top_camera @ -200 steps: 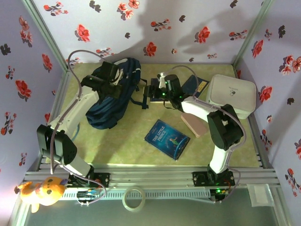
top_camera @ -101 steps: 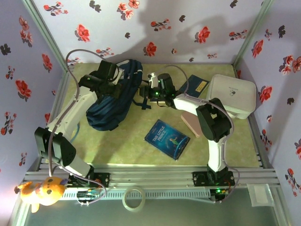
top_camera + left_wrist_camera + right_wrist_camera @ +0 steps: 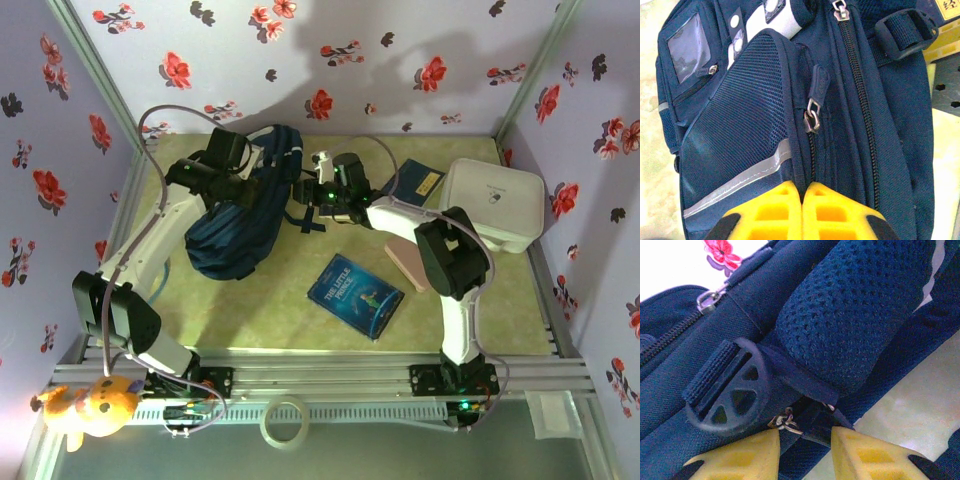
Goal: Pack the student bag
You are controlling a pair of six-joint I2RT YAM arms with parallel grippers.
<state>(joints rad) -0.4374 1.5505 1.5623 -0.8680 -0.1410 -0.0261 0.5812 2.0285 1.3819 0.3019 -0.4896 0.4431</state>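
The student bag is a navy backpack lying at the back left of the table. My left gripper sits on its upper part. In the left wrist view its yellow fingers are shut, pinching the seam beside a zip of the student bag. My right gripper is at the bag's right side, by the straps. Its fingertips stand a little apart at a dark strap tab and a metal zip ring, below a round buckle and a mesh shoulder pad.
A blue book lies mid-table, a pink flat item right of it. A white rounded box stands at the back right with a dark booklet beside it. A plush toy and tape roll sit at the near rail.
My right gripper has moved slightly left by the bag's straps. The left gripper has barely moved, still shut on the bag.
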